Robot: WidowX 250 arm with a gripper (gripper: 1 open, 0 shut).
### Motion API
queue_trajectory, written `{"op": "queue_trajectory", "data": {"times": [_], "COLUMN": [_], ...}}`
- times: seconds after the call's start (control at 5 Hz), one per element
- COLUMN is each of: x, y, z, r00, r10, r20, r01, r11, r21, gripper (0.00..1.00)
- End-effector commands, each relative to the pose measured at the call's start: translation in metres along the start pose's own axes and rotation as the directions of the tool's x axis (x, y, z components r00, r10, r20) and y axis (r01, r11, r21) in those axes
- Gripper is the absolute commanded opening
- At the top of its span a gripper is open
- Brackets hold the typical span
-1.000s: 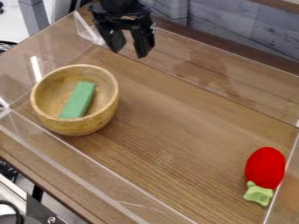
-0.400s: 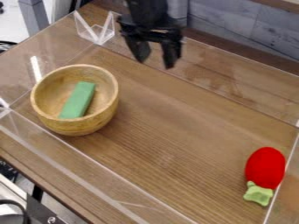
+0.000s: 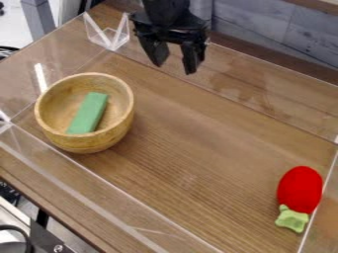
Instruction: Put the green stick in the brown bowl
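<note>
Across the wooden table (image 3: 199, 148) I am watching my gripper (image 3: 173, 57), jaws wide and holding nothing, sliding from eleven toward twelve o'clock while the green stick (image 3: 87, 113) is lying inside the brown bowl (image 3: 85, 138) at nine o'clock, so I am judging the task finished.

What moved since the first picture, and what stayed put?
The gripper slid to the right along the far side of the table, open and empty the whole time. It took hold of nothing. The green stick stayed lying in the brown bowl, and the red strawberry toy stayed in its near right corner.
</note>
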State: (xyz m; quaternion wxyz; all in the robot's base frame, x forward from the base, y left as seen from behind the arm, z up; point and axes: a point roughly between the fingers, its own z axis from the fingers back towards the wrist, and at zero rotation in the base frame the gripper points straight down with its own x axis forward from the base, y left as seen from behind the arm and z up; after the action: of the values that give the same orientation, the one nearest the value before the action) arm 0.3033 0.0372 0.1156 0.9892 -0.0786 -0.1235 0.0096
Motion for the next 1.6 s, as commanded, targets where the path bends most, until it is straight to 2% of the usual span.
{"op": "queue_trajectory", "data": {"times": [0.0, 0.2, 0.4, 0.6, 0.8, 1.0, 1.4], "x": [0.007, 0.008, 0.011, 0.020, 0.038, 0.053, 0.065], "y": [0.001, 0.002, -0.019, -0.050, -0.055, -0.041, -0.020], "z": [0.028, 0.041, 0.019, -0.012, -0.030, -0.031, -0.020], "r00": [0.998, 0.997, 0.998, 0.997, 0.999, 0.994, 0.989], "r10": [0.005, 0.015, -0.029, -0.068, 0.026, 0.092, 0.125], "r20": [0.063, 0.074, 0.057, 0.041, 0.025, 0.054, 0.072], "r01": [-0.006, -0.018, 0.028, 0.067, -0.028, -0.098, -0.135], "r11": [1.000, 0.999, 0.999, 0.997, 0.995, 0.988, 0.979], "r21": [0.027, 0.037, 0.025, 0.026, 0.091, 0.122, 0.151], "gripper": [1.00, 1.00, 1.00, 1.00, 1.00, 1.00, 1.00]}}
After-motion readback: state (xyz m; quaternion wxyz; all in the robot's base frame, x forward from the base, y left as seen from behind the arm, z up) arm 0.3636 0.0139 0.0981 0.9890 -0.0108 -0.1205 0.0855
